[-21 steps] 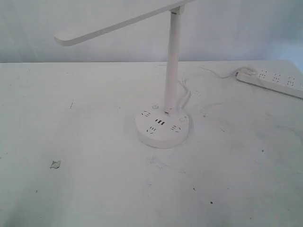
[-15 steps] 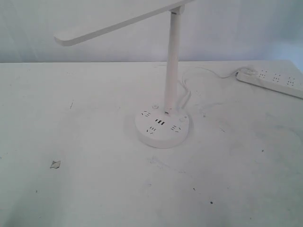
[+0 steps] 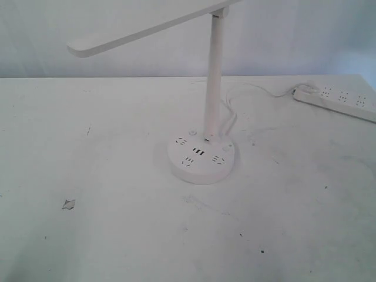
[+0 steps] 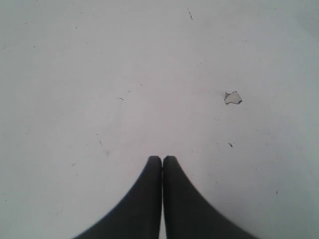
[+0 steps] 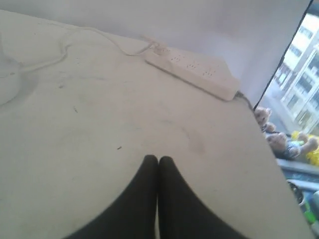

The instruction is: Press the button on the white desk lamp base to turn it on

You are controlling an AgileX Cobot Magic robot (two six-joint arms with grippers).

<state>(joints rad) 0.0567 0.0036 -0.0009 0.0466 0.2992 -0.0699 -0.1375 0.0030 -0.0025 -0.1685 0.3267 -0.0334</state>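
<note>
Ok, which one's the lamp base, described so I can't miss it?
Near the middle of the white table, follow the upright pole down. The white desk lamp base is the round disc at its foot, unlike the long straight power strip far right.

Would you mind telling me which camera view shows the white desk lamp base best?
The exterior view: the whole white desk lamp base shows, with sockets and USB slots. The right wrist view catches only its edge; the left wrist view shows none of it.
</note>
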